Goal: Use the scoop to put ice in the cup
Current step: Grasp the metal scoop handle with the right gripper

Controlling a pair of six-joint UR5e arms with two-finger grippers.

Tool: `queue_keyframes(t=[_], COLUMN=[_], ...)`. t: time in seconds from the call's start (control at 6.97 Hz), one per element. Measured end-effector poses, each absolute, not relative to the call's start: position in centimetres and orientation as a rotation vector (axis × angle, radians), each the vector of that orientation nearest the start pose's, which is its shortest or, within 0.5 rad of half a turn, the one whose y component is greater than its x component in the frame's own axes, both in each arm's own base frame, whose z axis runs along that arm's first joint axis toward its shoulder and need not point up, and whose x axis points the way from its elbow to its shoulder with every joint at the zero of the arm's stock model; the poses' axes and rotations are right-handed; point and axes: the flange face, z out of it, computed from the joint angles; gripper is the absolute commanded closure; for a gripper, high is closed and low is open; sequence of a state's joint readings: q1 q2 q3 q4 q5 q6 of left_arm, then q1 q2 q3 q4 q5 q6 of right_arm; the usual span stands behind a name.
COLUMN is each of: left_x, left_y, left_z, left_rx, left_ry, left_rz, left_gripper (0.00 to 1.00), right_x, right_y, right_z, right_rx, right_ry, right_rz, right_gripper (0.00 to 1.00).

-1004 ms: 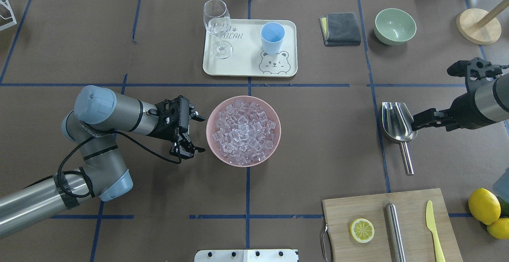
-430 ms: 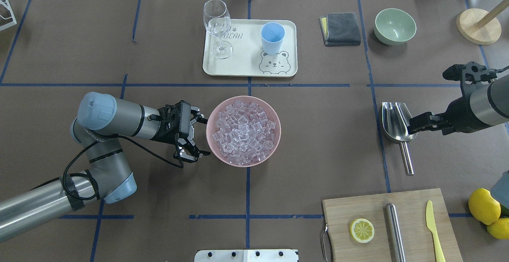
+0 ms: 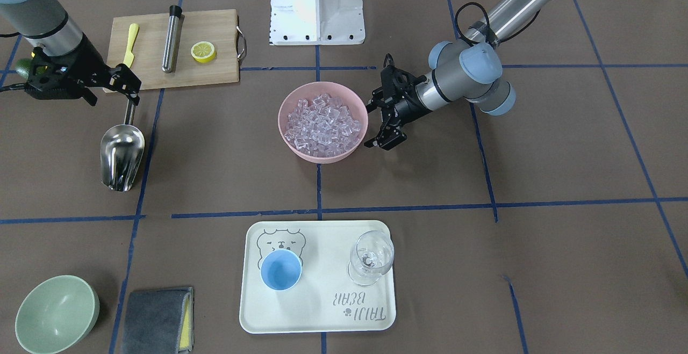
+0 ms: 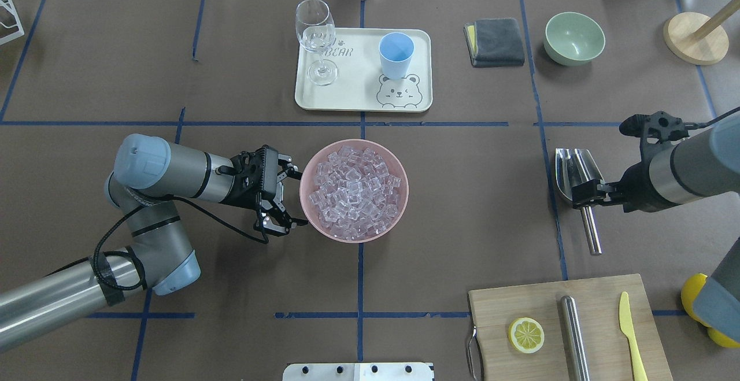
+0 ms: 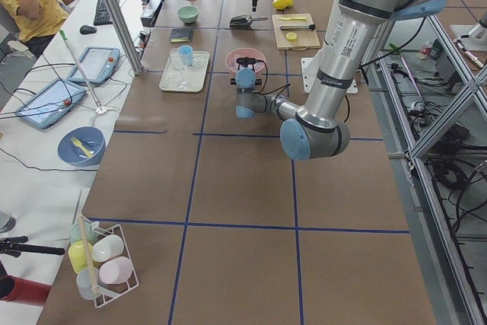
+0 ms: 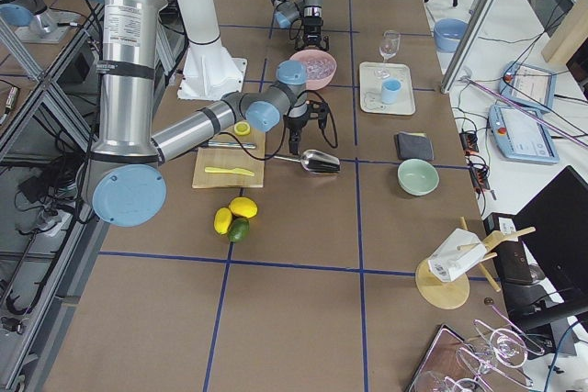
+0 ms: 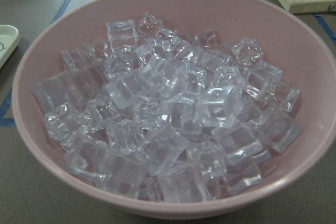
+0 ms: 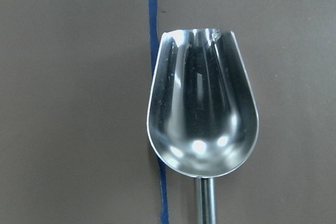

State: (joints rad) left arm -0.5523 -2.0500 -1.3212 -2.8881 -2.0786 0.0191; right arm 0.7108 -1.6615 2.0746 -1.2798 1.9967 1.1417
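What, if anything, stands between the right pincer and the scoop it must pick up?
Nothing visible. The right pincer hangs over the scoop, about where the handle meets the trough, with only bare table around it. The board lies nearer the robot, off that path.

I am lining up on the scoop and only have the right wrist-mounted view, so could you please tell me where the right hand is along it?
Observer: The right hand is over the spot where the handle of the scoop meets its trough.
Operator: Thank you. Where is the ice from there?
Observer: The ice cubes fill a pink bowl at mid-table, with the left hand open beside its rim.
Operator: And could you tell me where the cup is?
Observer: The light-blue cup stands upright and empty on a cream tray beyond the bowl, next to a stemmed glass.
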Motion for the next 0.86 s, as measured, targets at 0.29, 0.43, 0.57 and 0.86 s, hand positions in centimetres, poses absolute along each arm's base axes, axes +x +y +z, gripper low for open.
queue_keyframes(t=[0.29, 0.43, 0.57, 0.86], left_x=[52.4, 52.4, 52.4, 52.5], left_y=[-42.3, -42.4, -42.6, -42.7], left_z=[35.2, 35.1, 35.0, 35.0], left_rx=[1.218, 1.225, 1.234, 1.239], left_ry=[1.159, 1.149, 1.136, 1.128], left_rz=[1.184, 1.173, 1.158, 1.150], left_gripper=[0.00, 0.00, 0.00, 0.00], right_x=[-30.8, -31.4, -31.6, -32.1], right_y=[-35.3, -35.0, -34.8, -34.6], right_z=[43.9, 44.7, 45.5, 46.5], right_rx=[0.016, 0.006, -0.004, -0.016], right_ry=[-0.776, -0.760, -0.746, -0.730], right_rz=[0.151, 0.150, 0.143, 0.129], right_gripper=[0.00, 0.02, 0.12, 0.24])
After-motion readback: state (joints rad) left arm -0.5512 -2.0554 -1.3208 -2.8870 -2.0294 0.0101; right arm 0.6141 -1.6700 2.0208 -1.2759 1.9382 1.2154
